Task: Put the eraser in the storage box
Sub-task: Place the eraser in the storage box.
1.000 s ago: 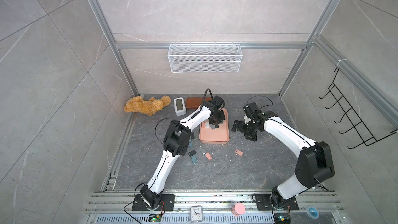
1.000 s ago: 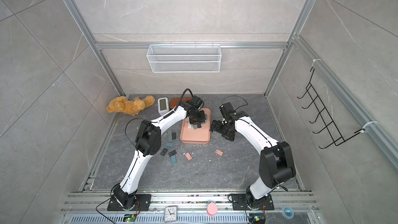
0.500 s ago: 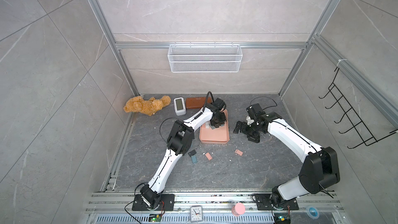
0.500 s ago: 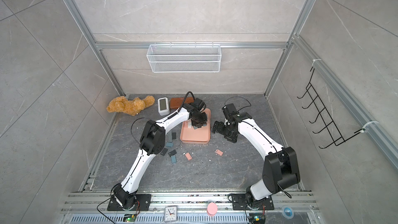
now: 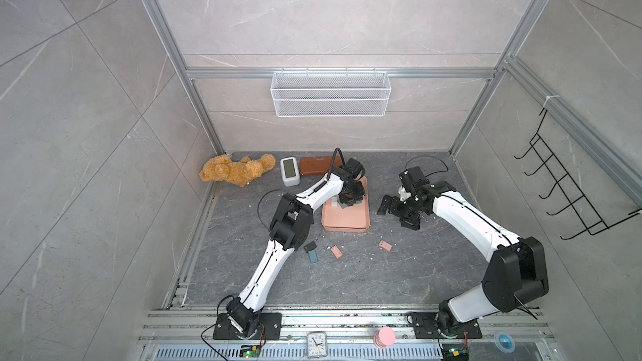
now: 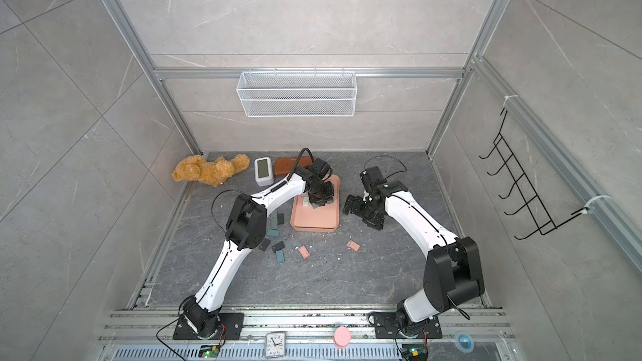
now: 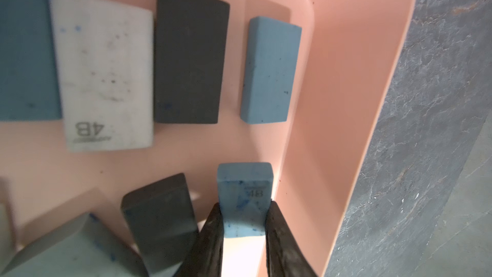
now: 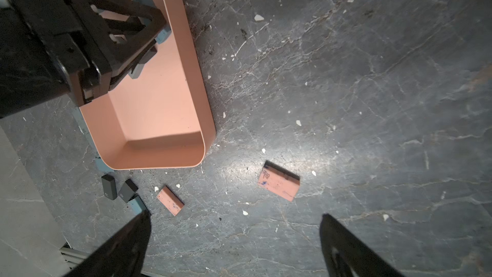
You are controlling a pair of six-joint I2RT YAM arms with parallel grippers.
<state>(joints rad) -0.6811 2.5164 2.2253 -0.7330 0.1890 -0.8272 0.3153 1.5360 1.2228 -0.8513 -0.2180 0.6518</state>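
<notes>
White left arm (image 5: 323, 189) stretches over storage box (image 5: 344, 219), gripper (image 7: 244, 208) pinching blue eraser (image 7: 243, 182).

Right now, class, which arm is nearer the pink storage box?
Left. The left arm reaches into the storage box, jaws gripping a blue eraser; the right arm hangs beside the box over the floor, jaws open.

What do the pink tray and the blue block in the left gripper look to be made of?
The tray looks like moulded plastic, smooth and satin: seamless rounded corners, soft sheen. The blue block is probably rubber or vinyl, matte: dull smudged faces, stamped 4B.
</notes>
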